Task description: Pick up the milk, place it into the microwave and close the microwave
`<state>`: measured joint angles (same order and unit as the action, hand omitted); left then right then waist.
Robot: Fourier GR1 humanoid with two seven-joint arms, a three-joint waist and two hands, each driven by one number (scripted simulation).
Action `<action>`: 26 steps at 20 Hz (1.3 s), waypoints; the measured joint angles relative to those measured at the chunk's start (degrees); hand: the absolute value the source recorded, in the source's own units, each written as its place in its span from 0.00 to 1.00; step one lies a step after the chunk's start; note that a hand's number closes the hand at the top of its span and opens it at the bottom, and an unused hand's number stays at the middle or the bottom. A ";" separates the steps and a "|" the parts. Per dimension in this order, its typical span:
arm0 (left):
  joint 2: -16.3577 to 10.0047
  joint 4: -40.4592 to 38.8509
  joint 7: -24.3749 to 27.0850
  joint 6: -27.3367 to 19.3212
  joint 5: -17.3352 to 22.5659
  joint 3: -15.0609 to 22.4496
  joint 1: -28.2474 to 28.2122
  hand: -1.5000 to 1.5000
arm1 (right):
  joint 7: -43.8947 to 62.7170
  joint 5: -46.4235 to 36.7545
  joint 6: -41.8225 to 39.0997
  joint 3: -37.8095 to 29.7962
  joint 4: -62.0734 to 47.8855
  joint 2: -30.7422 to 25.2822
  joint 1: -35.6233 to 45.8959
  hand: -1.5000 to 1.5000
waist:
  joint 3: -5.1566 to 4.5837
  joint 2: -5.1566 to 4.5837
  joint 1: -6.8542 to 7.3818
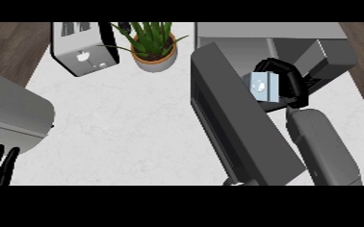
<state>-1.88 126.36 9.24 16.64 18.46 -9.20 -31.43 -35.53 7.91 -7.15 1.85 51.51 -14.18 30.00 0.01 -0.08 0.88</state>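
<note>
I hold my right hand (290,84) with fingers clamped on the milk (261,85), which sits to their left, inside the microwave (241,31) mouth beside its open door (235,120)

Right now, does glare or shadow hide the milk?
Head view: no glare, even light on the counter; the pale milk carton stands out against the dark microwave interior; the black right hand curled round it blends into that shadow.

Counter (142,120) looks like pale, matt marble — toaster (82,48) brushed metal, pot (154,61) smooth terracotta, microwave (238,125) matt grey.
</note>
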 measured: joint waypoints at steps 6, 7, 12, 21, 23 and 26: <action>0.02 -1.73 0.98 1.39 -0.15 -1.15 0.83 0.00 | -0.49 -2.41 1.99 -2.12 -13.10 1.99 11.59 1.00 | 0.05 -0.29 0.74; -0.34 -1.16 0.26 1.42 0.52 -1.72 0.83 0.00 | -0.94 -2.87 2.27 -2.38 -15.26 2.30 13.08 1.00 | 0.07 -0.30 0.74; -0.09 -1.83 0.60 2.38 0.13 -0.63 1.17 0.00 | -3.53 -5.05 2.91 -3.94 -25.99 1.76 20.93 1.00 | 0.14 -0.74 1.68; -1.06 -3.54 0.34 3.35 0.36 -0.61 4.55 0.00 | -7.86 -7.79 8.63 -5.71 -36.56 1.83 29.14 1.00 | 0.29 -1.67 3.47; -1.30 -3.95 0.40 3.81 0.71 -0.59 5.07 0.00 | -8.84 -8.50 10.72 -5.70 -37.89 1.95 30.15 1.00 | 0.29 -1.81 4.01; -1.32 -3.62 0.05 3.85 0.44 0.02 5.74 0.00 | -9.66 -9.21 12.85 -5.77 -39.65 1.47 31.47 1.00 | 0.40 -2.18 4.92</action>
<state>-3.20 122.75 9.29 20.48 18.90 -9.19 -25.68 -45.19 -1.30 5.69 -3.92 11.85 -12.71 61.47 0.41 -2.25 5.79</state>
